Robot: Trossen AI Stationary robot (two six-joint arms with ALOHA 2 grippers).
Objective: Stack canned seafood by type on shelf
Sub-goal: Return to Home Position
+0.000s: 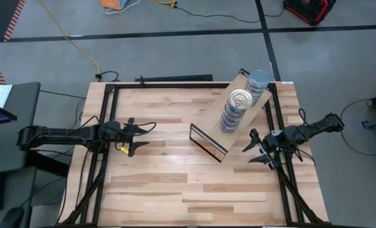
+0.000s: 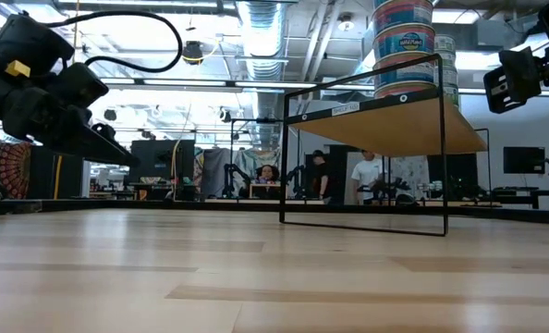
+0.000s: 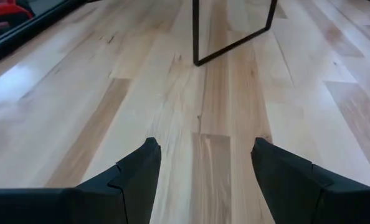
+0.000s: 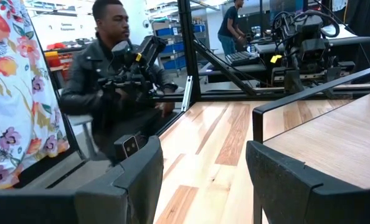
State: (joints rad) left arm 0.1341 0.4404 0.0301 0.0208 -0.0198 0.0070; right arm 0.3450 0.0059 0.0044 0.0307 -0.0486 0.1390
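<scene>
The shelf (image 1: 248, 117) stands slantwise at the table's right, a light wood board (image 2: 399, 125) on a thin black frame. Two stacks of canned seafood rest on the board. One is topped by a pale gold lid (image 1: 240, 99), the other by a light blue lid (image 1: 259, 78) toward the far edge. In the low view the stacked tins (image 2: 403, 42) rise above the board. My left gripper (image 1: 147, 135) hovers open at the table's left, well away from the shelf, with bare wood between its fingers (image 3: 141, 180). My right gripper (image 1: 251, 144) hovers open beside the shelf's near right side, empty.
The shelf's black frame foot (image 3: 235, 40) stands on the tabletop ahead of my left gripper. Bare tabletop (image 1: 175, 183) stretches across the middle and near side. Black rails (image 1: 102, 126) run along the table's edges. A person (image 4: 104, 74) stands beyond the table's left edge.
</scene>
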